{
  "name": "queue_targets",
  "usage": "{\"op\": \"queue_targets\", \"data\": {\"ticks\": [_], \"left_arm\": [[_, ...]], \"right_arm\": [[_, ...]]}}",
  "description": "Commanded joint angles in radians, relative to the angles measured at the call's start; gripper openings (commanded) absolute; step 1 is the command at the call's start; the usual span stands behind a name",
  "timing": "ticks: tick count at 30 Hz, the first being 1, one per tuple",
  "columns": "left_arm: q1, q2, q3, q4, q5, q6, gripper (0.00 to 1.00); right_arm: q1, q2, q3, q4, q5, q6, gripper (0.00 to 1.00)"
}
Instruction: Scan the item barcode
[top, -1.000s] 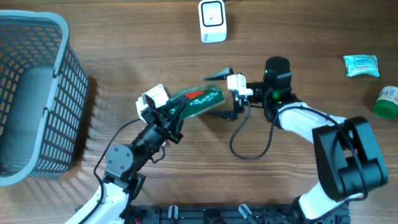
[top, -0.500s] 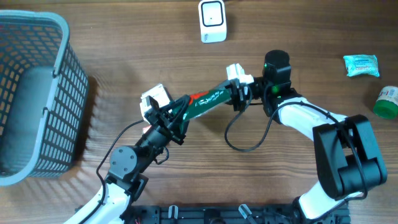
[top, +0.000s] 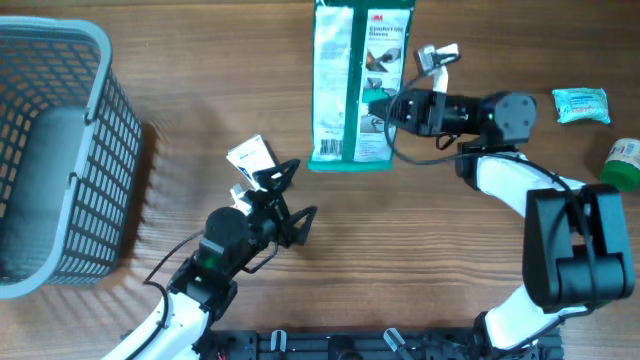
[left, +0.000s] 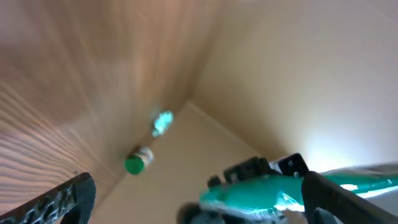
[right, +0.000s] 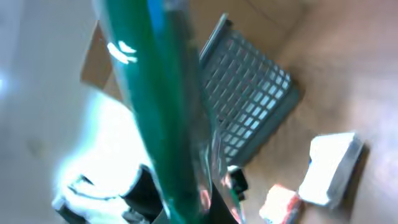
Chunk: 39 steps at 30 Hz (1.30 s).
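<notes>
Black R gripper (top: 385, 108) clamps green pack (top: 350, 90) by its right edge, holding it flat, print up, over table's (top: 200, 60) far side, prob. to show its underside for scanning. L gripper (top: 296, 193) wide, empty, well apart, out of way.

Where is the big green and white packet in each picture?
Overhead: the flat green-and-white plastic packet is top middle, its right edge in the right claw.
Left wrist: edge-on, low right.
Right wrist: a green strip from the top down the middle.
Landmark: the grey plastic basket, left in overhead, sits behind the packet in right wrist; left wrist misses it.
</notes>
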Motion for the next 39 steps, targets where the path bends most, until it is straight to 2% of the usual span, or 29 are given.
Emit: {"op": "queue_targets", "data": {"ticks": [1,3,9,15,20,26,32,33,34,35,36,39], "left_arm": [[0.008,0.000,0.002,-0.107,-0.065,0.062,1.00],[0.008,0.000,0.002,-0.153,-0.078,0.117,1.00],[0.008,0.000,0.002,-0.183,-0.096,0.118,1.00],[0.008,0.000,0.002,-0.192,-0.095,0.118,1.00],[0.008,0.000,0.002,-0.340,-0.096,0.118,1.00],[0.009,0.000,0.002,-0.533,-0.101,0.117,1.00],[0.011,0.000,0.002,-0.544,-0.199,0.121,1.00],[0.012,0.000,0.002,-0.510,-0.200,0.184,1.00],[0.016,-0.002,0.002,-0.426,-0.264,0.369,1.00],[0.027,-0.002,0.005,-0.311,-0.266,0.635,1.00],[0.037,-0.013,0.023,-0.224,-0.209,0.882,0.99],[0.037,-0.109,0.151,-0.307,-0.264,1.176,1.00]], "right_arm": [[0.002,-0.003,0.012,0.016,0.034,0.121,0.04],[0.002,-0.003,0.012,0.054,0.033,0.119,0.04],[0.003,-0.003,0.012,0.242,0.060,0.092,0.05],[0.003,-0.009,0.012,0.295,0.039,0.108,0.05],[0.005,-0.146,0.012,0.296,-0.027,0.062,0.05],[0.005,-0.276,0.012,0.268,-0.054,0.124,0.05],[0.005,-0.317,0.012,0.290,-0.116,0.142,0.05],[0.005,-0.320,0.011,0.289,-0.120,0.142,0.05],[0.005,-0.322,0.011,0.289,-0.132,0.142,0.04],[0.005,-0.322,0.011,0.289,-0.143,0.143,0.05],[0.005,-0.322,0.011,0.289,-0.164,0.150,0.05],[0.005,-0.322,0.011,0.289,-0.202,0.166,0.05]]}}
